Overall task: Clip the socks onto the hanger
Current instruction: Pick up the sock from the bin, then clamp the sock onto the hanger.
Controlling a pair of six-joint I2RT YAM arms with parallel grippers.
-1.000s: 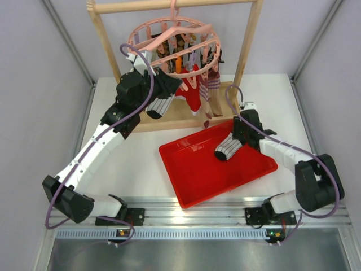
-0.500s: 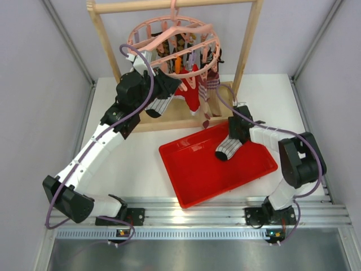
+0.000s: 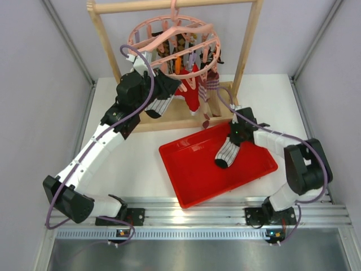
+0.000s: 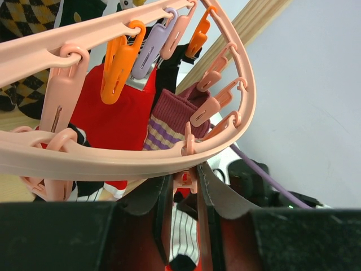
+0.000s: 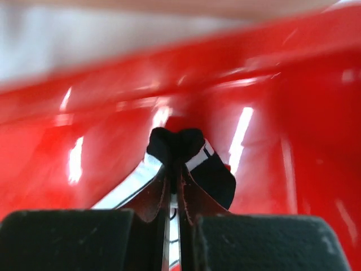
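Note:
The pink round hanger [image 3: 172, 34] hangs from the wooden rack, with pegs dangling from its rings [image 4: 113, 161]. My left gripper [image 3: 169, 84] is raised under its outer ring, jaws shut on a pink peg [image 4: 190, 182]. One pinstriped sock [image 3: 159, 105] hangs just below that gripper. The other sock [image 3: 227, 153] lies in the red tray [image 3: 192, 175], toe toward the near edge. My right gripper [image 3: 236, 137] is shut on its black cuff [image 5: 169, 144], which bunches at the fingertips.
The wooden rack frame [image 3: 248, 45] stands at the back, its base board behind the tray. A red sock [image 3: 189, 93] and a maroon striped sock [image 4: 169, 113] hang from the hanger. Orange and lilac pegs [image 4: 121, 62] dangle close to my left fingers.
My right gripper has shut on the cuff of the sock in the tray. The sock has swung more upright, toe toward the near edge. The left arm has not moved.

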